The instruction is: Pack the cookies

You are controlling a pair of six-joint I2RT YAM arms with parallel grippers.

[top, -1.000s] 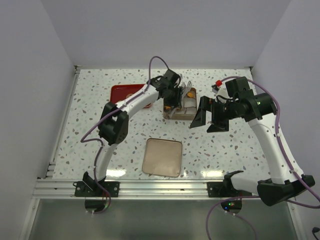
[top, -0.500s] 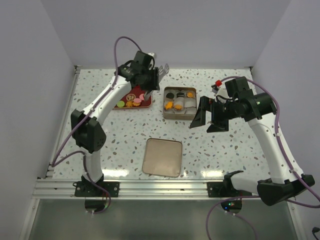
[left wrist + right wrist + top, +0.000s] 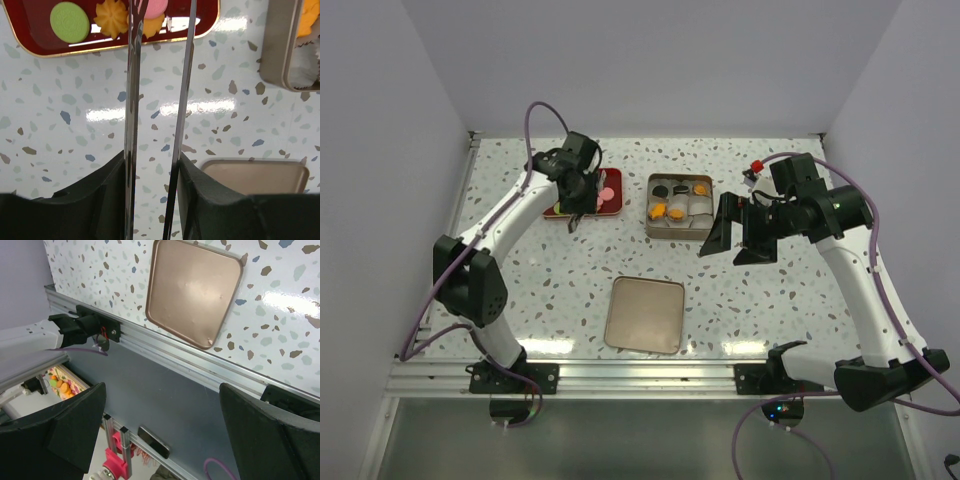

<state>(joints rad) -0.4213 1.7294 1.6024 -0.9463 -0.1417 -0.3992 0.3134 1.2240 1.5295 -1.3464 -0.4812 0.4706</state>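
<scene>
Reaching across the table [image 3: 720, 300], my left arm is stretched well forward, elbow out to the left, with its wrist bent steeply down over the red tray [image 3: 20, 30]. That is where the loose cookies [image 3: 111, 19] lie: a green round [image 3: 70, 22], an orange flower shape and, further right, a pink one [image 3: 156, 6] overlapping another orange piece. The left gripper [image 3: 162, 20] carries two long thin metal blades [image 3: 131, 100], which I judge are there to pinch such small flat pieces without crushing them. The blades stand a little apart, and the pink and orange pair shows in the gap between them. The tips run off the top of the wrist view, so I cannot tell whether they touch a cookie, and I see nothing clamped.

The open tin [image 3: 650, 212] sits just to the right of the tray, keeping the carry short. It already holds several cookies, orange and black, in white paper cups [image 3: 695, 207]. Its lid [image 3: 645, 315] lies apart, nearer me, out of the way until packing is done.

My right gripper [image 3: 735, 235] hangs raised beside the tin, tilted toward the near rail, jaws spread wide and empty, as I read it waiting.
</scene>
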